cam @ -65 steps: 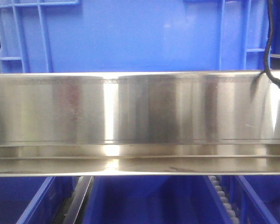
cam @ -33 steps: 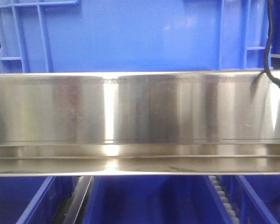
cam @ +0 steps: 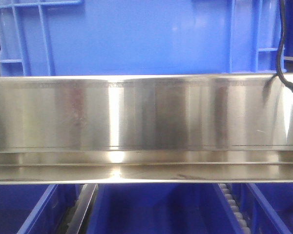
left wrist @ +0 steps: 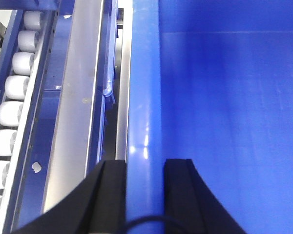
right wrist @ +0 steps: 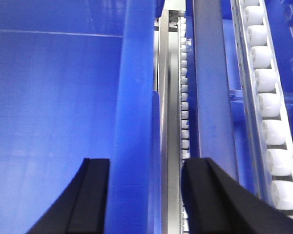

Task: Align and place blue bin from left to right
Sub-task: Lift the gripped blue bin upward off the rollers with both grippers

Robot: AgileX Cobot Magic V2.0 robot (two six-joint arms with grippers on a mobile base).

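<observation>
The blue bin [cam: 136, 34] is seen broadside in the front view. Its flat wall rises just behind the steel rail [cam: 146, 117] and fills nearly the whole width, with corner ribs showing at both ends. It is held between the two arms, so neither arm can be called nearer, since each is at its own side wall. In the left wrist view, the left gripper [left wrist: 145, 163] is set astride the left rim [left wrist: 144, 73]. Both black fingers look pressed against it, so a clamp on the rim is judged there, and the bin's cavity lies to its right. In the right wrist view, the right gripper [right wrist: 146, 163] is also astride a rim [right wrist: 136, 73], but daylight is seen between the rim and the outer finger [right wrist: 210, 195]. That one is read as spread, not yet squeezed, and the cavity lies to its left. Both rims run straight away from the wrists, parallel to the white rollers [right wrist: 263, 83] and the metal guides beside them. The gripped walls therefore lie front to back and the seen wall lies left to right. Which of the two is the longer axis cannot be settled, as no view shows the bin whole. A rightward shift would be made across the gripped rims, so it is judged that the right side should be closed up before anything is carried. Darker trays [cam: 151, 209] are glimpsed below the rail.
</observation>
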